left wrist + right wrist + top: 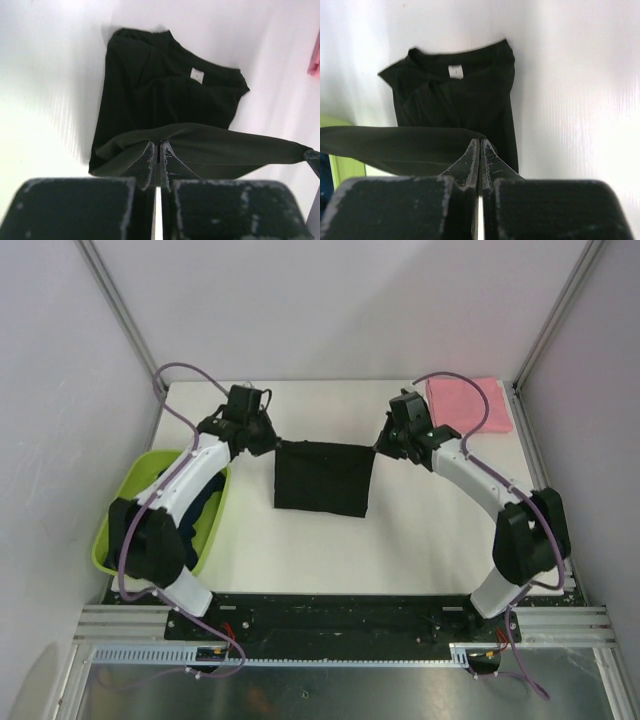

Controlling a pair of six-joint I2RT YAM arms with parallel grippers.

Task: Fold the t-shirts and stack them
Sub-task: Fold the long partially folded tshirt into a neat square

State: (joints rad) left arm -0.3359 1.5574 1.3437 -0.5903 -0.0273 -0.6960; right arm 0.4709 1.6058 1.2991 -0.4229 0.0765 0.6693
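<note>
A black t-shirt (322,478) is stretched between my two grippers over the middle of the table. My left gripper (272,444) is shut on its left corner, and the right gripper (382,448) is shut on its right corner. In the left wrist view the jaws (159,146) pinch a raised edge of the black t-shirt (165,95); the rest lies on the table with the collar and its white label far from me. The right wrist view shows the same pinch (480,143) on the black t-shirt (465,105). A folded pink t-shirt (472,405) lies at the back right corner. Dark navy t-shirts (203,512) sit in the basin.
A lime-green plastic basin (130,490) stands at the table's left edge, under my left arm; its rim (335,155) shows in the right wrist view. White walls and metal frame posts close in the table on the left, the back and the right.
</note>
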